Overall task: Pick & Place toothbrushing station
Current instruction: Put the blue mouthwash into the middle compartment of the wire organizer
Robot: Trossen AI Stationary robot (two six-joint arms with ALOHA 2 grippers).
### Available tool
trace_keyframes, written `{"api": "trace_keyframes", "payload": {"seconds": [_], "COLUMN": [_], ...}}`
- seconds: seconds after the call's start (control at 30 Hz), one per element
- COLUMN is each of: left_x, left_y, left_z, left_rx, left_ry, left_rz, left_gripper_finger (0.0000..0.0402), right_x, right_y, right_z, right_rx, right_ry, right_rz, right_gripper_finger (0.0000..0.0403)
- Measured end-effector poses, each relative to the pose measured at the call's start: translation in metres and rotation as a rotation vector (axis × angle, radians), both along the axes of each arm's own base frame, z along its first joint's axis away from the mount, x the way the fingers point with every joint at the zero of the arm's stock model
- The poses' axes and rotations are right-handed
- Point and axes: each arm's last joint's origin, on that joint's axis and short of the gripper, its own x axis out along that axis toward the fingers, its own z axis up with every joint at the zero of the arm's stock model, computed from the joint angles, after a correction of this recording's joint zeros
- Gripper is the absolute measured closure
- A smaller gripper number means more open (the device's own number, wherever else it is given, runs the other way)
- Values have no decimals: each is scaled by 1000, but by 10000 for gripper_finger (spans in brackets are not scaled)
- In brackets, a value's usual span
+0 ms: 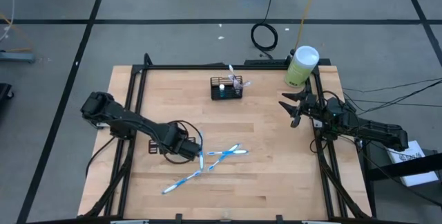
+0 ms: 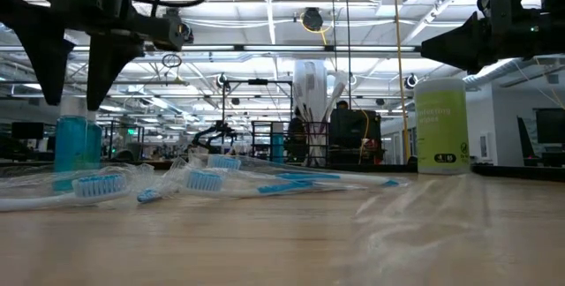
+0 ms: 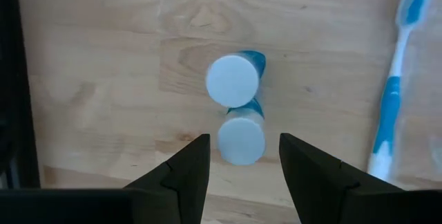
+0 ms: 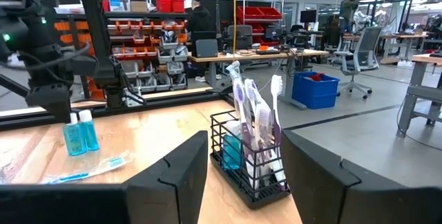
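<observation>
The basket [image 1: 226, 88] sits at the counter's [image 1: 269, 155] far middle, stuffed with brushes. It looks light, stiff wire, likely tippy; its rim seems the best grip. The right hand [image 1: 293, 106], spread, hangs nearby; the left hand [image 3: 238, 165], spread, hovers over two bottles [image 3: 236, 106].

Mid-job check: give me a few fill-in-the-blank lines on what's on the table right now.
1. The left claw hangs open over two small blue plastic bottles with ___ caps.
2. The small black wire-mesh basket holds upright ___.
3. The tall pale-green cylinder with a white lid stands beside the ___ arm.
4. The right claw, jaws open, holds ___.
Missing words: white; toothbrushes; right; nothing.
</observation>
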Motion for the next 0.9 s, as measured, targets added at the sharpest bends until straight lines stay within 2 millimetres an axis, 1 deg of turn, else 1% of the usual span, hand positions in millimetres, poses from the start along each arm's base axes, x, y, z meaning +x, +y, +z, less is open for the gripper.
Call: {"api": "trace_keyframes", "payload": {"seconds": [0.13,0.33,0.4,0.53,0.63,0.73,0.9], "left_x": [4,6,5,6,6,6,5], "left_y": [3,7,7,8,8,8,7], "left_z": [-6,-6,-6,-6,-6,-6,-6], "left_rx": [-25,-19,-19,-7,-8,-7,-28], "left_ry": [31,27,29,25,24,23,28], "left_rz": [-31,-38,-44,-49,-57,-58,-83], "left_gripper_finger": [220,226,241,282,301,302,285], "right_x": [0,0,0,0,0,0,0], "right_y": [0,0,0,0,0,0,0], "right_z": [0,0,0,0,0,0,0], "right_rx": [0,0,0,0,0,0,0], "right_ry": [0,0,0,0,0,0,0], "right_rz": [0,0,0,0,0,0,0], "right_gripper_finger": [231,232,231,231,232,232,232]}}
